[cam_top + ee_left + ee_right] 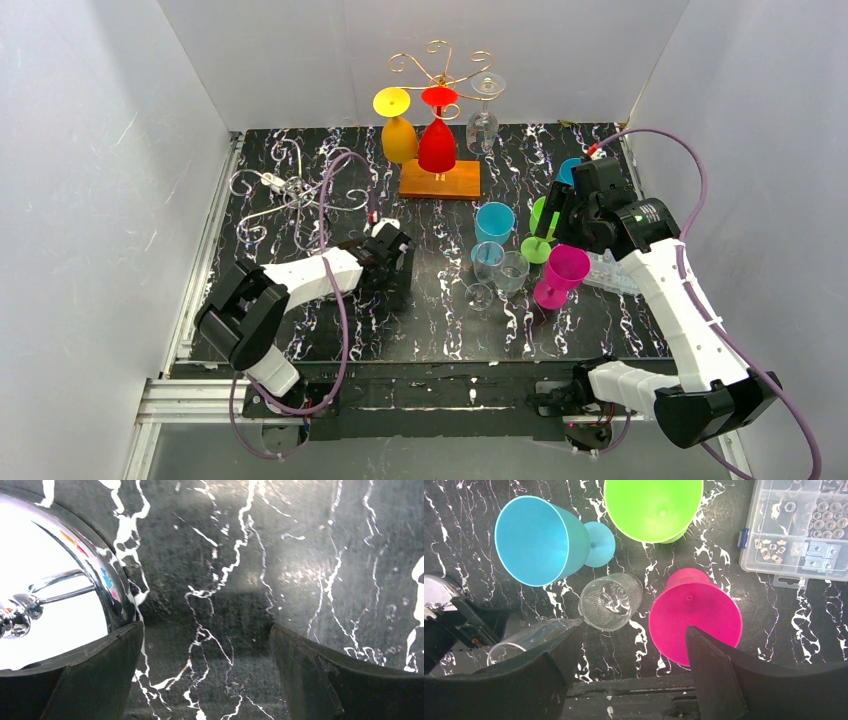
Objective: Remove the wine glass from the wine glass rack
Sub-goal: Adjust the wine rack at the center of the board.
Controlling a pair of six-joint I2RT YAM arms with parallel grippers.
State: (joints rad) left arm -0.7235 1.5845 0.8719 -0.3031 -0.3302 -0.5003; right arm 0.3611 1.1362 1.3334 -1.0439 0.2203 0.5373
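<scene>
At the far middle of the desk (440, 325), the wine glass rack (440, 180) on its wooden base, with three glasses hung bowl-down from the gold wire top: yellow glass (399, 138), red glass (437, 148), clear hanging glass (482, 126), none touched by either arm. Left arm (300, 275) folded low over the left middle of the desk, wrist aimed downward and toward the centre, well apart from the rack. Left jaws parted wide, fingers (75, 680) at either side of the wrist view, only bare marbled desk between, nothing gripped; a chrome dome (60, 580) just beside the left finger. Right arm (665, 275) rising from its base along the right side, elbow bent, wrist turned down over a cluster of standing glasses. Right jaws likewise spread wide and holding nothing, fingers (724, 685) poised above the pink glass (696, 617). Close around it: blue glass (536, 540), green glass (654, 507), an upright clear glass (610, 601), a second clear glass (531, 640) standing near the left finger. Off to the right, a clear parts box (796, 527). At the far left of the desk, a silver wire stand (275, 185).
</scene>
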